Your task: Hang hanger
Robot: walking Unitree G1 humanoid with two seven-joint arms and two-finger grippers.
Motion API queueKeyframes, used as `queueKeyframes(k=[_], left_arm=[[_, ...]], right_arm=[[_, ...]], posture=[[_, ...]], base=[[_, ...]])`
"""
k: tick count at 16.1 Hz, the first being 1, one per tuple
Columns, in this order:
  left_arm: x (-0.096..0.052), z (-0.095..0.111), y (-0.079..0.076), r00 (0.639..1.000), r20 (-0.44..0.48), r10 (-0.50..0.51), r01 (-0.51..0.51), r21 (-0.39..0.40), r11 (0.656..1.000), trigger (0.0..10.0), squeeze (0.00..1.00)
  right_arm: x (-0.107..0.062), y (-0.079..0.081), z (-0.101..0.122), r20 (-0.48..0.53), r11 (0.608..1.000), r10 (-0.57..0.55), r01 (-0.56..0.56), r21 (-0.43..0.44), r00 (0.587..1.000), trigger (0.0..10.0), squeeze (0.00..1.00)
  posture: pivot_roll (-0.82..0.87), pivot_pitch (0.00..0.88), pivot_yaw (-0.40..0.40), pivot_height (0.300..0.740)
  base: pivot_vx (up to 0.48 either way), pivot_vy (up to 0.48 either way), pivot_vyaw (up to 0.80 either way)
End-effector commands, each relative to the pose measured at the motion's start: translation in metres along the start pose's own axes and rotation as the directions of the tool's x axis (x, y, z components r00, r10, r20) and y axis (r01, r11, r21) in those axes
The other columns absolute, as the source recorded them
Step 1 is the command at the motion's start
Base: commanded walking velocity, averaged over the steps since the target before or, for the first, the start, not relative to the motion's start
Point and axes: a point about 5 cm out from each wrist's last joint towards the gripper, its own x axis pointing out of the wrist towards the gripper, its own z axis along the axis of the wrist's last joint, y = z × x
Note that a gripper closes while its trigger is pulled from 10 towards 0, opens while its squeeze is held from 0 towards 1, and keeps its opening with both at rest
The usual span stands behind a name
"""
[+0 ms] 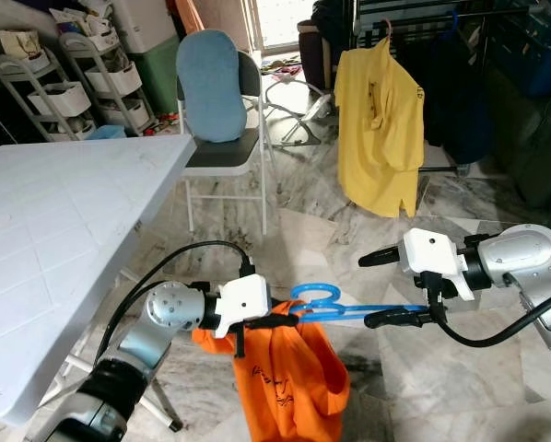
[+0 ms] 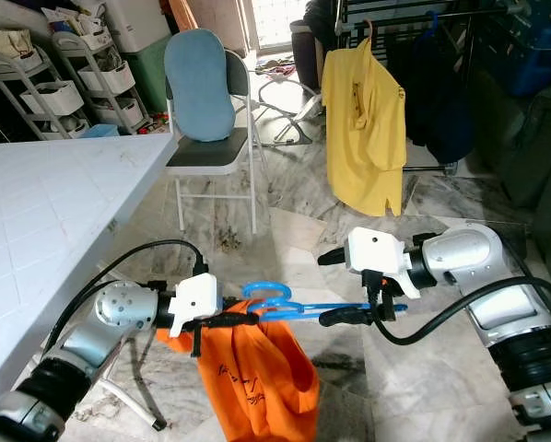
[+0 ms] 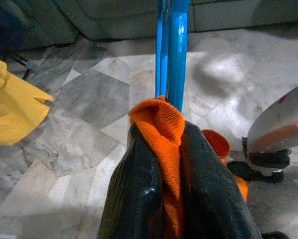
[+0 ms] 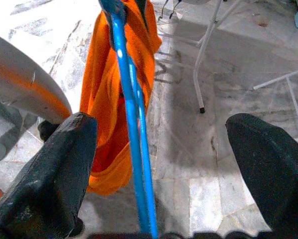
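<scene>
Mid-carry: your left gripper [image 1: 289,320] clamped the orange shirt [image 1: 289,382] on the blue hanger [image 1: 349,308]; the right gripper [image 1: 379,287] stood wide around its far end. Next, probably, close the right gripper on the hanger.

blue hanger [image 1: 349,308] level, orange shirt [image 1: 289,378] draped

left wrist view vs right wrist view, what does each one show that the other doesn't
Left wrist view alone: the left tool shut on the orange shirt, and a corner of the yellow shirt. Right wrist view alone: the right tool open, its fingers either side of the hanger, plus white table legs. Both: the blue hanger, the orange shirt and the marble floor.
</scene>
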Motion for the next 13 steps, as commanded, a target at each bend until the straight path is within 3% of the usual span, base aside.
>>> queueKeyframes(k=[1,4,5,9,13], left_arm=[[-0.004,0.004,0.009,1.0,-0.002,0.03,-0.03,0.029,0.999,0.0,0.0],[-0.003,0.01,0.017,0.999,0.014,0.044,-0.045,0.047,0.998,0.0,0.0],[-0.002,0.013,0.018,0.999,0.023,0.042,-0.044,0.057,0.997,0.0,0.0],[-0.003,0.018,0.022,0.999,0.032,0.036,-0.039,0.076,0.996,0.0,0.0],[-0.001,0.014,0.019,1.0,0.018,0.015,-0.017,0.082,0.996,0.0,0.0]], right_arm=[[0.003,0.0,0.005,0.008,0.999,0.024,-0.024,-0.021,1.0,10.0,0.0],[0.01,0.007,-0.003,-0.02,0.998,0.058,-0.059,-0.009,0.998,10.0,0.0],[0.011,0.008,-0.008,-0.044,0.998,0.065,-0.065,-0.004,0.997,0.0,0.0],[0.011,0.009,-0.026,-0.128,0.998,0.055,-0.054,0.015,0.99,0.0,0.0],[0.011,-0.001,-0.025,-0.127,1.0,-0.005,0.004,-0.004,0.992,0.0,0.0]], posture=[[-0.17,0.0,0.189,0.74],[-0.17,0.0,0.193,0.74],[-0.17,0.0,0.194,0.74],[-0.17,0.0,0.192,0.74],[-0.17,0.0,0.193,0.74]], base=[[0.0,0.0,0.0],[0.0,0.0,0.0],[0.0,0.0,0.0],[0.0,0.0,0.0],[0.0,0.0,0.0]])
